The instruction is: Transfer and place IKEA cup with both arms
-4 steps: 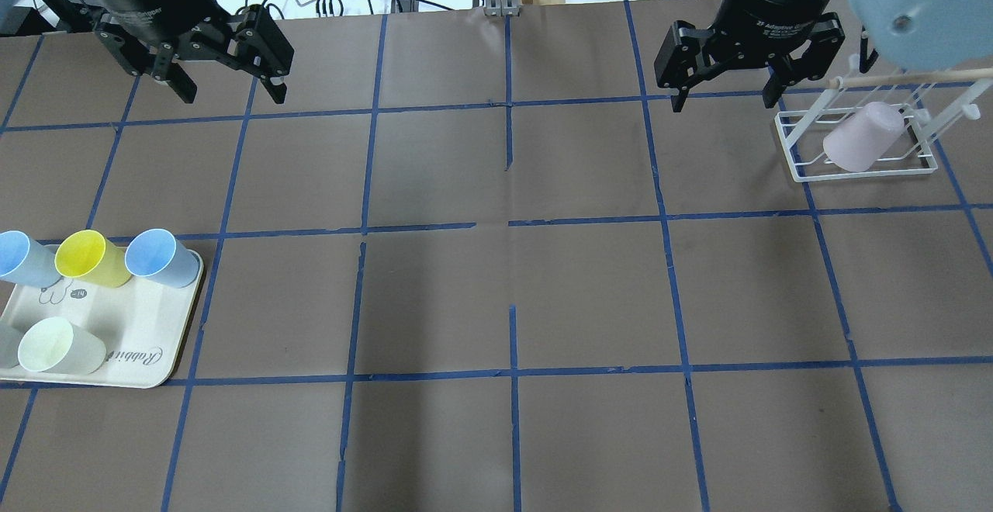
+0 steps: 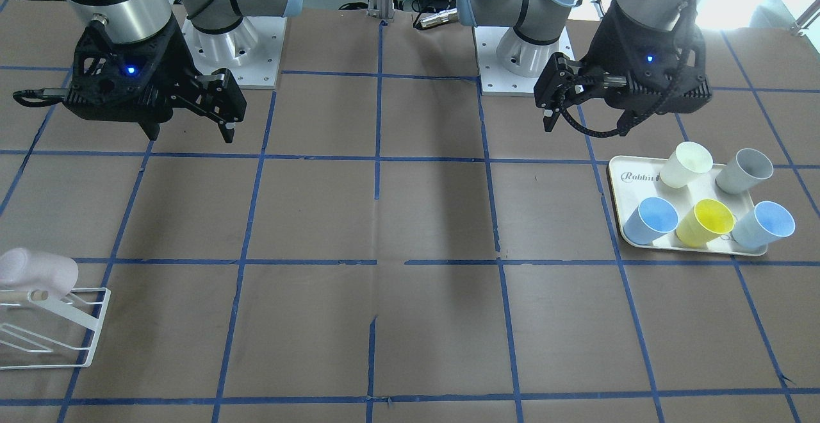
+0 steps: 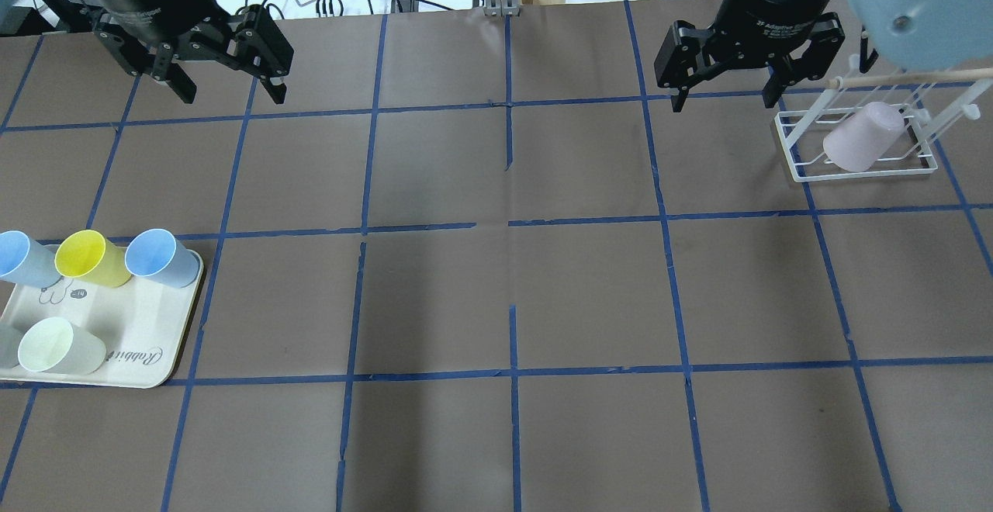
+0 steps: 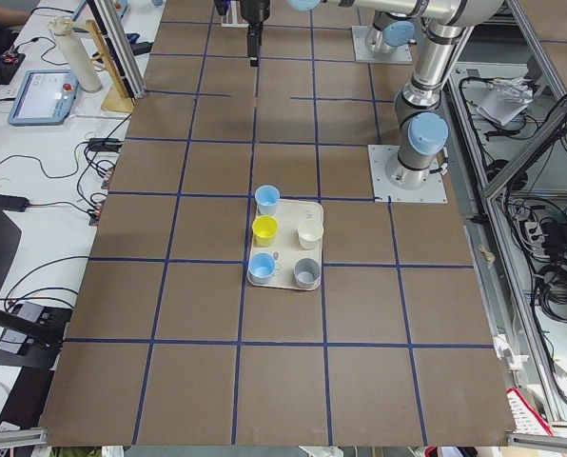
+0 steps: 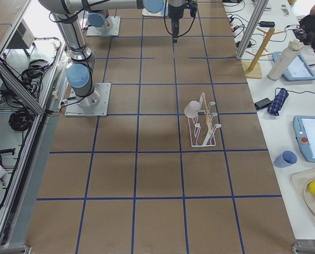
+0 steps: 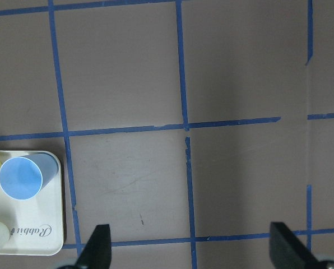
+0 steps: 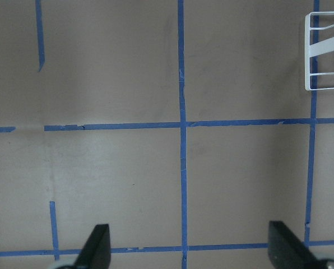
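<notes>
Tray: you are looking at the tray (image 3: 147, 368) sitting at 8 o'clock on the table (image 3: 496, 295) in the overhead view, nearest the bottom edge. It is carrying a yellow cup (image 3: 85, 256), two blue cups (image 3: 159, 256), a cream cup (image 3: 50, 345) and a grey cup (image 2: 746, 170), all standing mouth up.

Pink cup: the pink cup (image 3: 863, 136) is hanging tilted, mouth down, on the white wire rack (image 3: 783, 137) at 2 o'clock, well apart from the tray. Nothing is touching it but the rack.

Right gripper: the right gripper (image 3: 724, 103) is hovering at 1 o'clock, just beside the rack's 10 o'clock corner. Its fingers are spread wide and holding nothing.

Left gripper: the left gripper (image 3: 233, 97) is hanging at 11 o'clock with its fingers parted and empty. The tray is lying toward its 7 o'clock.

Change: against 0.6 s ago, both grippers are sitting just where they were. The pink cup, rack and tray are lying where they were.

Meaning: you are watching the very start, I judge. No grasp is under way, and the right gripper is looking best placed to be reaching toward 4 o'clock for the pink cup before any hand-over.
</notes>
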Tool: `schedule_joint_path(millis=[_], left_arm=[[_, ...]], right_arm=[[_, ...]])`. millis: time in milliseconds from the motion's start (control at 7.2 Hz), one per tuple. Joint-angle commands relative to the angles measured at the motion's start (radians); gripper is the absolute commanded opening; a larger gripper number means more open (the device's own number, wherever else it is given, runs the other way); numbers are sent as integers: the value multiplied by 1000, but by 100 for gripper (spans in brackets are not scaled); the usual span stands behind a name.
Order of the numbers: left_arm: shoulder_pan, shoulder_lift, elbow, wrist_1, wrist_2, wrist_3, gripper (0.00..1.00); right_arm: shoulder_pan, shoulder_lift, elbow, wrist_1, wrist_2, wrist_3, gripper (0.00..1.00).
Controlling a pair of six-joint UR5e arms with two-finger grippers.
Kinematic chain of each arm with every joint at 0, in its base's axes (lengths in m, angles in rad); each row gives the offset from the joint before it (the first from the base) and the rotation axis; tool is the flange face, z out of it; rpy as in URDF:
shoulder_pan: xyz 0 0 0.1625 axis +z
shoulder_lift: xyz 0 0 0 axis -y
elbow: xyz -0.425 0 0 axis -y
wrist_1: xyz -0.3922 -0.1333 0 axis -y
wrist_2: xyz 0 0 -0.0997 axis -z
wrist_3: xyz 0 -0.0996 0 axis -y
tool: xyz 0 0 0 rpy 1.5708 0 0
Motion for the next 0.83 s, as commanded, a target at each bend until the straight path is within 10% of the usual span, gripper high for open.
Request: schedule_joint_path(millis=[0, 694], left_arm=[[3, 0, 0, 0, 0, 4, 100], [3, 6, 0, 0, 0, 3, 100]], right_arm=[[-1, 0, 0, 2, 0, 0, 100], [-34, 0, -8, 1, 0, -31, 100]])
